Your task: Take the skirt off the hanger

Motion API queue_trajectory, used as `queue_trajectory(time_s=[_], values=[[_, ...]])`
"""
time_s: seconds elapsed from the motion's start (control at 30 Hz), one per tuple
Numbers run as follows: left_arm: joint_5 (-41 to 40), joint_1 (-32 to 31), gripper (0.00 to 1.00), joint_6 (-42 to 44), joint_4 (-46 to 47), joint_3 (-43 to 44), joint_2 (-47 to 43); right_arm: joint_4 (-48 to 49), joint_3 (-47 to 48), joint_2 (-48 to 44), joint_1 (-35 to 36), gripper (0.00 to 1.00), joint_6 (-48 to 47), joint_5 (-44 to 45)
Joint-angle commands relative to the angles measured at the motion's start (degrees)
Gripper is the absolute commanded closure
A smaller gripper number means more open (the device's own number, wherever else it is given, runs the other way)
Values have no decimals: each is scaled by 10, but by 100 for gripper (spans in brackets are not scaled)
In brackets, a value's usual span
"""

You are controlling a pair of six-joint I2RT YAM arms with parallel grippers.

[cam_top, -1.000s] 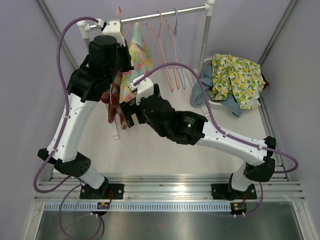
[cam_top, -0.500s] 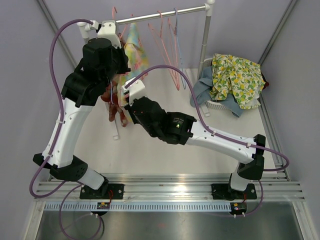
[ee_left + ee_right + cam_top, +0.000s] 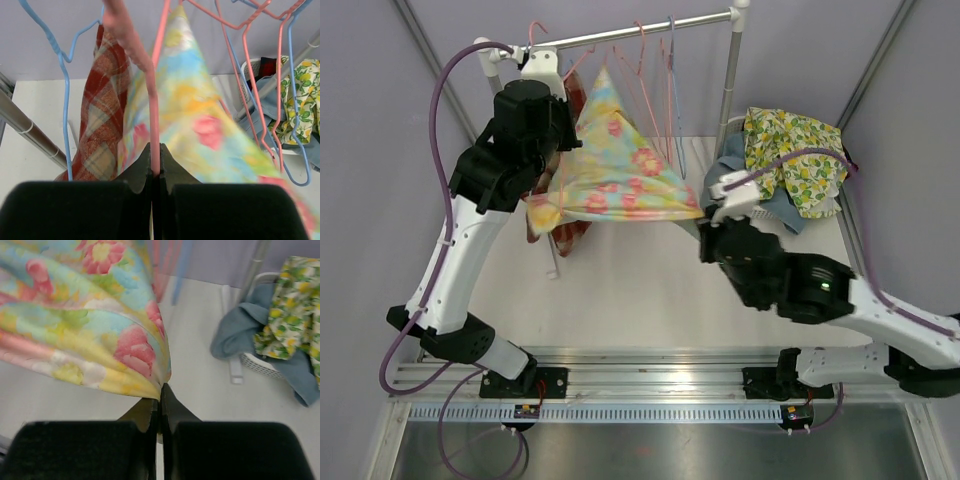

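The floral skirt (image 3: 620,170) hangs from a pink hanger (image 3: 152,100) on the rail and is stretched out to the right in a wide fan. My left gripper (image 3: 155,160) is shut on the hanger's pink wire well away from the hook, at the skirt's top left corner. Low on the right, my right gripper (image 3: 161,390) is shut on a bunched edge of the skirt (image 3: 90,335), holding the cloth taut. In the top view the right gripper (image 3: 705,225) sits at the skirt's right tip.
A red plaid garment (image 3: 555,235) hangs behind the skirt on a blue hanger (image 3: 62,100). Several empty pink and blue hangers (image 3: 660,100) dangle from the rail (image 3: 640,28). A white basket (image 3: 260,365) with lemon-print cloth (image 3: 790,150) and blue cloth stands at right, by the rack post (image 3: 728,90).
My right gripper closed on the skirt's edge and the arm swung far right, pulling the skirt out into a spread fan. The left arm kept its grip on the hanger.
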Motion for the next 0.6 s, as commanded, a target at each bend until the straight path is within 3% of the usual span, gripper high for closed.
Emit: queue_trajectory(time_s=[0.0,0.13,0.3,0.4,0.43,0.53,0.57], values=[[-41,8,100,35,53,-6,-24,-154,-13,-123,1,100,83,139],[-44,9,100,32,53,-11,-23,-269,6,-191,1,100,132,180],[-38,8,100,24,48,-6,-17,-242,28,-205,1,100,78,203],[-33,8,100,19,47,-9,-19,-125,30,-184,0,100,-45,217],[-31,8,100,18,46,-11,-24,-43,25,-178,1,100,-87,217],[-19,2,100,10,53,-42,-46,130,9,-134,-13,100,-321,211],[-13,1,100,6,57,-55,-53,146,15,-122,-33,100,-337,201]])
